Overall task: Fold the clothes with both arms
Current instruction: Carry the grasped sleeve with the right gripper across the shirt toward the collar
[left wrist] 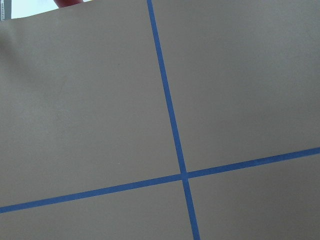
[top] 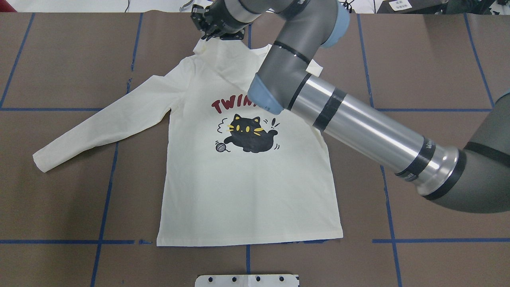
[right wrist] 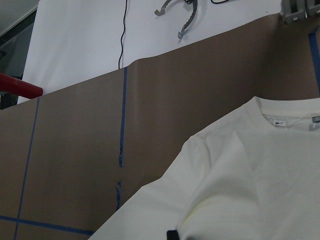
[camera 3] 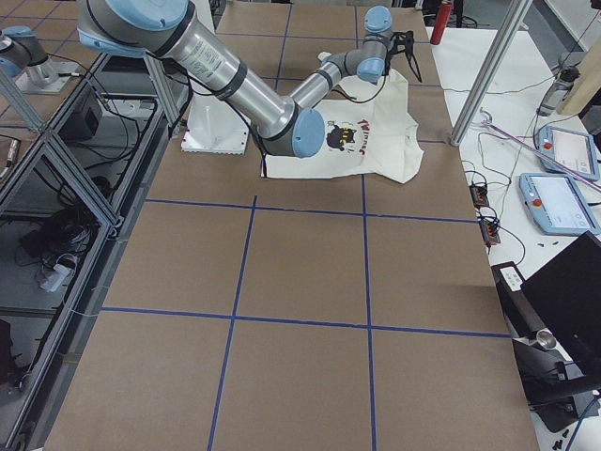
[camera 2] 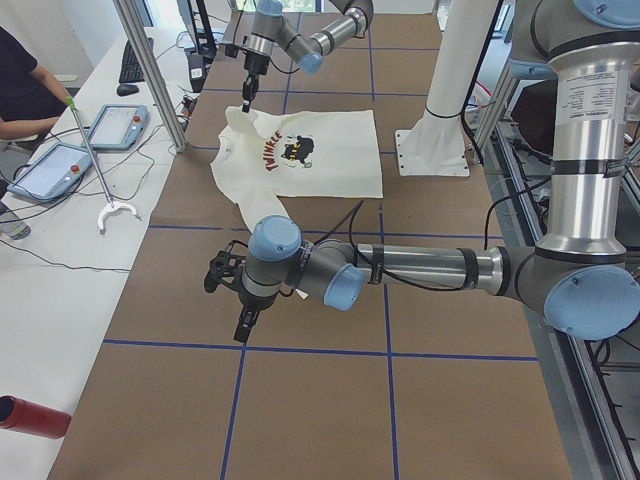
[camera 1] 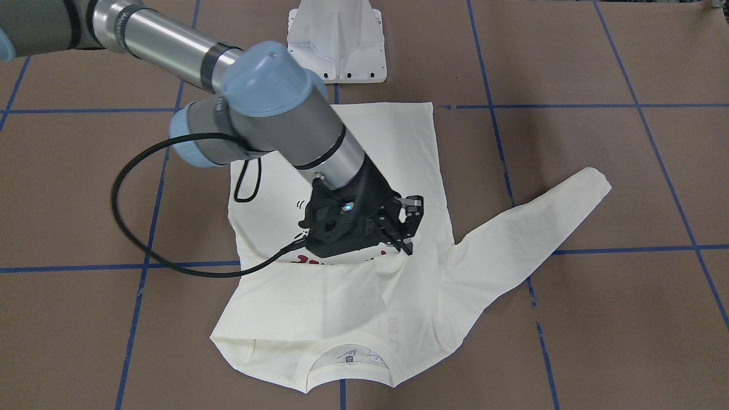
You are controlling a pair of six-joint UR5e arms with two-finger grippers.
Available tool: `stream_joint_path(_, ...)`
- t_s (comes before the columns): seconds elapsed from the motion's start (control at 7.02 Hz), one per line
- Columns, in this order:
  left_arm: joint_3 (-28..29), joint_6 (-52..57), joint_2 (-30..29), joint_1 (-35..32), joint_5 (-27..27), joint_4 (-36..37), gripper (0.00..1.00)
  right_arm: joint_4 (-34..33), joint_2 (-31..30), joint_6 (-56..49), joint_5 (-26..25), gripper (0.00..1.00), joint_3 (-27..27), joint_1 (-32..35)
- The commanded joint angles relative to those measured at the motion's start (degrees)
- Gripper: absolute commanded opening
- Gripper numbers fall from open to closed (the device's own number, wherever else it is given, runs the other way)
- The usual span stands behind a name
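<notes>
Nearest the robot lies the hem (top: 249, 235) of the shirt (top: 247, 191), which rests print-up on the table (top: 59, 199) with its long axis running near to far: hem near, cat print (top: 249, 135) in the middle, collar (camera 1: 350, 364) at the far end. One sleeve (top: 107, 123) is spread out to the left, slanting nearer toward its cuff. Beyond that cuff, well apart from the shirt's body, the left gripper (camera 2: 243, 322) hangs over bare table. Whether its fingers are apart or together I cannot tell, as only a side view shows it. At the far end, the right gripper (camera 1: 406, 246) is at the shirt's far left shoulder, just beside the collar. Its fingers look pinched together on the fabric, which tents up off the table there. The fold likely turns on this: the held fabric is the end of the right sleeve, carried leftward over the upper chest and already left of the shirt's axis, while the left arm is nearer the spread sleeve.
</notes>
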Motion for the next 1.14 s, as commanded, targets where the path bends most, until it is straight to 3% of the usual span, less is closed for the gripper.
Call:
stream_joint_path(0.0,-0.1,0.0,0.2,0.0,0.0,0.1,1.0,0.1,1.4,0.0,-7.9,0.0,-3.7,-5.4)
stream_joint_path(0.14,-0.1,0.0,0.3,0.0,-0.4,0.0,1.0,0.3,1.9,-0.1,-9.2,0.22,-4.8,-6.2)
stream_joint_path(0.29,0.0,0.0,0.3,0.0,-0.7,0.0,1.0,0.3,4.8,-0.1,-12.6,0.99,-7.8,-7.7)
stream_joint_path(0.43,0.0,0.1,0.3,0.0,-0.7,0.0,1.0,2.3,8.1,-0.1,-18.9,1.0,-12.4,-10.7)
stream_joint_path(0.71,1.0,-0.1,0.0,0.1,-0.7,-0.2,1.0,4.4,8.4,0.2,-19.2,1.0,-12.9,-11.4)
stream_joint_path(0.86,0.8,-6.4,-0.2,1.7,-0.5,-1.3,1.0,1.3,8.4,0.4,-18.2,1.0,-12.1,-11.4)
stream_joint_path(1.0,1.1,-17.6,-0.1,7.5,0.1,-7.7,1.0,-7.2,8.1,0.2,-15.8,1.0,-7.2,-10.7)
